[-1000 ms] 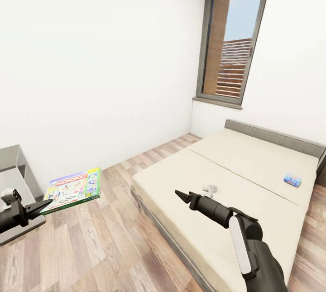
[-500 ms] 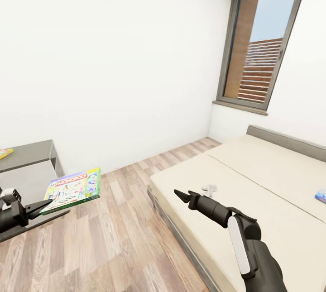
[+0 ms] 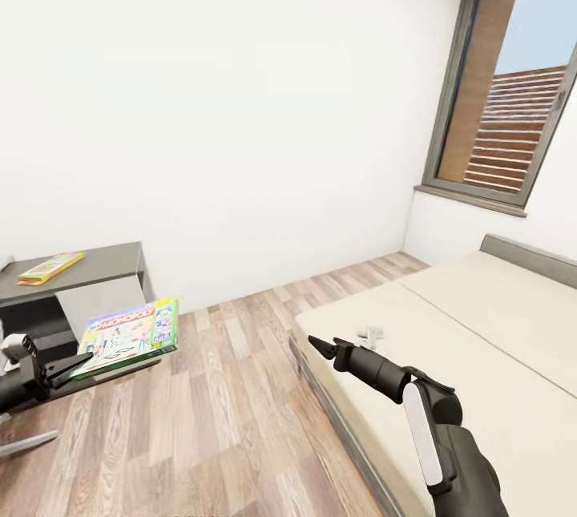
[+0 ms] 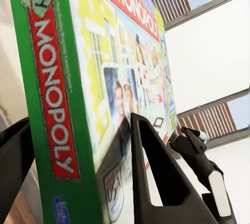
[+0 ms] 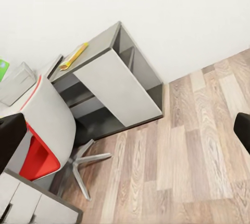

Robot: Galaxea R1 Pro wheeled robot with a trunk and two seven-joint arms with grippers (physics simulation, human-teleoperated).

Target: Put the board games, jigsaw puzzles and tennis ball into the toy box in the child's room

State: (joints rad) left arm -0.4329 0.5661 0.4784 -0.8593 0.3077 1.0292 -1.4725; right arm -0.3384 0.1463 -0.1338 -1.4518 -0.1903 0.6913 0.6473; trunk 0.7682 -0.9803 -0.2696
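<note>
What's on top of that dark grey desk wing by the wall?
A flat yellow-orange item lies on the dark grey wing; too small to tell puzzle from box. The wing's left end is cut off in the head view.

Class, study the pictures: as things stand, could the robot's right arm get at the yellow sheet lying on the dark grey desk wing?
Probably not. The right gripper hangs open by the bed, while the yellow sheet lies across open floor on the desk wing, beyond the Monopoly box that the left gripper holds.

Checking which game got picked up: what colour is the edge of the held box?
Green, with a red Monopoly band; the Monopoly box shows best in the left wrist view.
</note>
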